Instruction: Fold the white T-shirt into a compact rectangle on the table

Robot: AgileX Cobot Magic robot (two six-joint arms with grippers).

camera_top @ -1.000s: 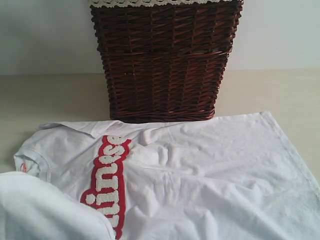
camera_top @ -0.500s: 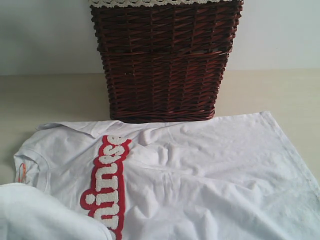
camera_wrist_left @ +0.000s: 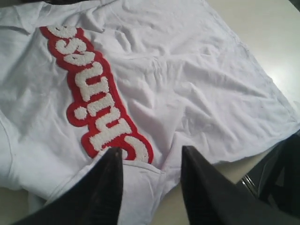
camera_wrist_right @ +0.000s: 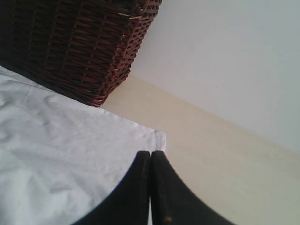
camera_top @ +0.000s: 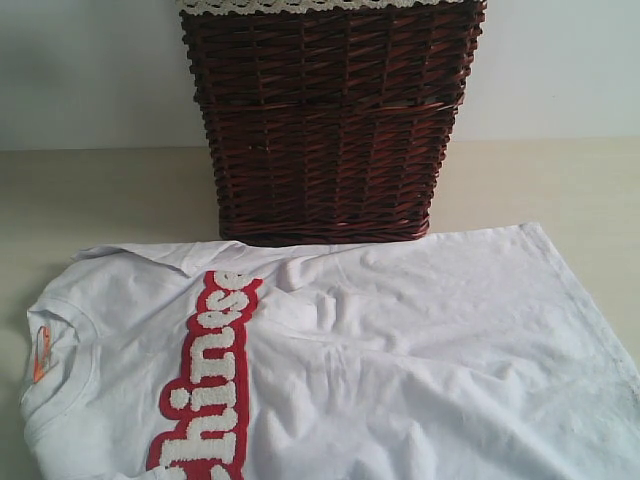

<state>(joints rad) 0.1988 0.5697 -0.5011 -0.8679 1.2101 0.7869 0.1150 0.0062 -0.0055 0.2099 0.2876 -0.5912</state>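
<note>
Though broad, pale beige table under white T-shirt; plain wall behind.

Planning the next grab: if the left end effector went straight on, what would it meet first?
Most likely the white T-shirt, its folded edge beside the red lettering, though depth is unclear.

A plain, pale grey-white wall fills the upper third of the exterior view, bare and softly, evenly lit. In front of it, at top centre, stands a dark reddish-brown wicker basket, its top cut off by the frame edge, with cream lace trim along its rim. The right wrist view shows the same bare wall beyond the basket's corner.
</note>
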